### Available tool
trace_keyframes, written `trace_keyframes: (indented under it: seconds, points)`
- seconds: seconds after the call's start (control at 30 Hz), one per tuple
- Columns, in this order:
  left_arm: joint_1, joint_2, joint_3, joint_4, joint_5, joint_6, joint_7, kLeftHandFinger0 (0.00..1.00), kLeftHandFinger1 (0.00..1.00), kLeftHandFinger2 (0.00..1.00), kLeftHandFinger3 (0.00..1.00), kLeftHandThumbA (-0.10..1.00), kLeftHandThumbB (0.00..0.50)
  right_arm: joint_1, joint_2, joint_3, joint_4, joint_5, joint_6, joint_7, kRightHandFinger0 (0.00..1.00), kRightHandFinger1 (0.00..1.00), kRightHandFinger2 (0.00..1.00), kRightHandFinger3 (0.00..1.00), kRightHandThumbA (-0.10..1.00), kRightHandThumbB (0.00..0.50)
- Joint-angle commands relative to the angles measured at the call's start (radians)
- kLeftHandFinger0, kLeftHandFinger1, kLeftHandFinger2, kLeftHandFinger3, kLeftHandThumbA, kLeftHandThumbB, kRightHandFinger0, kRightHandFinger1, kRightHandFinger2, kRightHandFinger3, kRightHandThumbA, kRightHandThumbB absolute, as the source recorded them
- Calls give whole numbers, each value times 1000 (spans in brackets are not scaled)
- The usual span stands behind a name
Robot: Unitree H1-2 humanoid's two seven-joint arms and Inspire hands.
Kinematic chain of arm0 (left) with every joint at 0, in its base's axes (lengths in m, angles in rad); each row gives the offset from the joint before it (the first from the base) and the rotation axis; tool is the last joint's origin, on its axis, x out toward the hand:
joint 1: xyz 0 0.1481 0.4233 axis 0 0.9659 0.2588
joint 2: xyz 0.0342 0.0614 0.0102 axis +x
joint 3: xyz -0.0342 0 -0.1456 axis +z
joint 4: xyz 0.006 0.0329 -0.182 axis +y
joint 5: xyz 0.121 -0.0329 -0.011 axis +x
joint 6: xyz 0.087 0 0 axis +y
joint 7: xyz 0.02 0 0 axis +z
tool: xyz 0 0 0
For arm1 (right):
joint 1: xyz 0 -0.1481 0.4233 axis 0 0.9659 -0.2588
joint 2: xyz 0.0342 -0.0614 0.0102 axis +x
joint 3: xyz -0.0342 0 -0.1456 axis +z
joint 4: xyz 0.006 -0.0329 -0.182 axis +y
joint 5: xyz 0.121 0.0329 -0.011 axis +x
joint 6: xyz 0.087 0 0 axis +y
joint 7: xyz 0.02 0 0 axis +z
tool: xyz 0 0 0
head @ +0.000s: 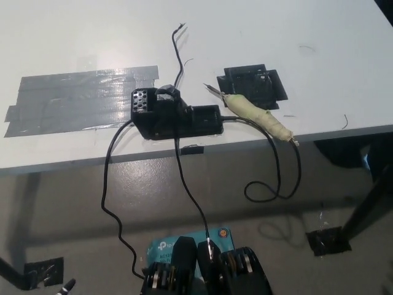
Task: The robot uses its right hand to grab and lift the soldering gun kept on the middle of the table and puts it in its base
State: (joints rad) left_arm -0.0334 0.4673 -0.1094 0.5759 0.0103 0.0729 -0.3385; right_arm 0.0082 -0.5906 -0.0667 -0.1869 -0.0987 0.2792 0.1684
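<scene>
The soldering gun point(256, 115) lies flat on the white table point(319, 43) near its front edge, its handle wrapped in pale tape and its metal tip pointing up-left. The black base point(175, 115) sits just left of it, with a perforated block at its left end; the gun's tip is a short way from the base's right end. A cord runs from the gun's rear end over the table edge and loops below. Only a fingertip of the left hand shows in the head view, at the bottom left.
A black tape patch point(252, 83) lies behind the gun. A wide grey tape patch point(80, 99) covers the table's left part. Black cables point(109, 184) hang from the base to the floor. A dark table leg point(368, 206) stands at the right.
</scene>
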Motion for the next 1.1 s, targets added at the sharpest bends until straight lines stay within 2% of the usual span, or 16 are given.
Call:
trace_keyframes:
  seconds: [0.0, 0.03, 0.07, 0.13, 0.17, 0.2, 0.27, 0.37, 0.43, 0.5, 0.63, 0.73, 0.83, 0.97, 1.0, 1.07]
  points:
    - [5, 10, 0, -13, 7, -12, -18, 0, 0, 64, 148, 1000, 500, -172, -44, 9, -142, -66, 116, 24, 1000, 1000, 1000, 1000, 412, 227]
    - [6, 10, 2, -8, 4, -18, -20, 0, 0, 68, 154, 1000, 500, -238, -42, 40, -173, -123, 160, 24, 1000, 1000, 1000, 1000, 513, 277]
    - [7, 9, 2, -7, 3, -24, -20, 0, 0, 69, 155, 1000, 500, -269, -42, 55, -181, -143, 176, 28, 1000, 1000, 1000, 1000, 550, 273]
    - [13, 11, 1, -21, 8, -10, -17, 0, 0, 71, 173, 1000, 500, -365, -27, 95, -181, -241, 191, 58, 1000, 1000, 1000, 1000, 721, 300]
    - [15, 12, 1, -26, 8, -9, -19, 0, 0, 87, 173, 1000, 500, -399, -16, 104, -174, -252, 191, 66, 1000, 1000, 1000, 1000, 773, 327]
    - [17, 15, 0, -31, 7, -10, -22, 0, 0, 91, 173, 1000, 500, -450, 0, 117, -164, -268, 191, 78, 1000, 1000, 1000, 1000, 787, 324]
    - [20, 13, 1, -39, 9, 1, -18, 0, 0, 80, 133, 1000, 500, -545, 33, 146, -115, -317, 191, 108, 1000, 1000, 1000, 1000, 881, 386]
    - [27, 20, -6, -48, 21, -1, -16, 0, 0, 86, 141, 1000, 500, -627, 78, 174, -52, -366, 191, 127, 1000, 1000, 1000, 1000, 848, 358]
    - [29, 16, 3, -50, 7, 1, -21, 0, 0, 75, 76, 1000, 500, -709, 119, 204, 31, -423, 191, 143, 1000, 1000, 1000, 1000, 752, 299]
    - [36, 15, 3, -60, 7, 5, -20, 0, 0, 56, 61, 1000, 500, -751, 142, 223, 93, -439, 191, 143, 1000, 1000, 1000, 1000, 704, 291]
    - [23, 9, 7, -47, -1, 3, -24, 0, 0, 59, 45, 1000, 500, -808, 172, 252, 207, -485, 191, 164, 1000, 1000, 1000, 1000, 674, 278]
    - [28, 7, 1, -47, 7, -2, -22, 0, 0, 69, 58, 1000, 500, -839, 201, 277, 304, -493, 191, 192, 1000, 1000, 1000, 1000, 628, 231]
    - [29, 1, 2, -61, 1, 13, -23, 0, 0, 83, 79, 1000, 500, -870, 228, 304, 397, -490, 191, 192, 1000, 1000, 1000, 1000, 588, 239]
    - [21, -4, -5, -53, 8, 14, -22, 0, 0, 77, 34, 1000, 500, -895, 270, 292, 467, -482, 191, 193, 1000, 1000, 1000, 1000, 527, 232]
    - [17, -8, -4, -44, 9, 8, -17, 0, 0, 62, 89, 1000, 500, -911, 297, 289, 508, -487, 191, 191, 1000, 1000, 1000, 1000, 506, 239]
    - [15, -7, -6, -49, 12, 11, -19, 0, 0, 63, 114, 1000, 500, -926, 320, 299, 547, -510, 191, 184, 1000, 1000, 1000, 1000, 517, 233]
